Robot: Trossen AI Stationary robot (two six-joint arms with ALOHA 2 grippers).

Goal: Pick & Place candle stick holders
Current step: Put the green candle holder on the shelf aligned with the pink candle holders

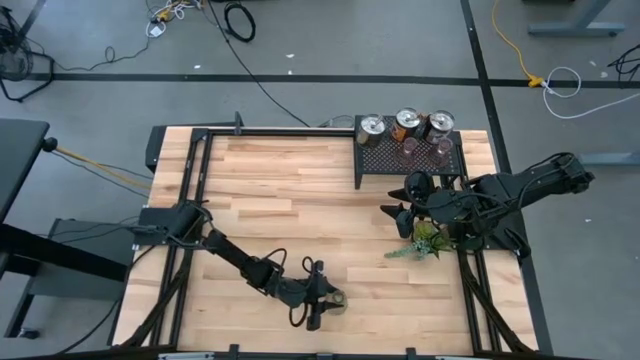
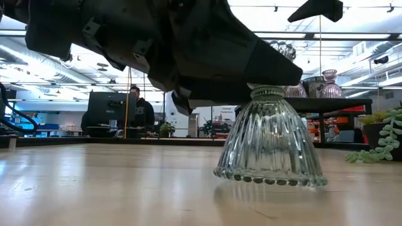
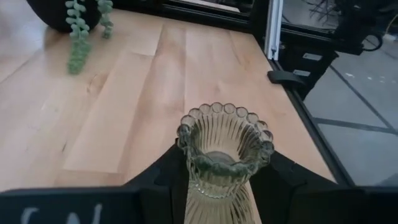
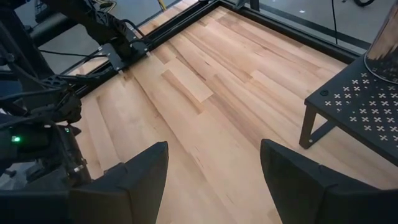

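Near the front edge of the wooden tabletop [image 1: 300,190], the left gripper [image 1: 328,300], its arm stretched low, is closed around a ribbed olive-green glass candle holder [image 3: 224,146] standing upright on its beaded base. Bare planks lie open between it and the right gripper [image 4: 211,168], fingers spread and empty, beside the black perforated metal rack [image 1: 405,160] carrying the shiny silver-topped cans and pinkish glass holders [image 1: 405,125].

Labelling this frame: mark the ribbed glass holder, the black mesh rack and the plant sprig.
ribbed glass holder [image 3: 225,144], left wrist view, inside its beaded rim.
black mesh rack [image 4: 367,107], right wrist view, perforated top.
plant sprig [image 1: 424,240], high view, leafy middle.
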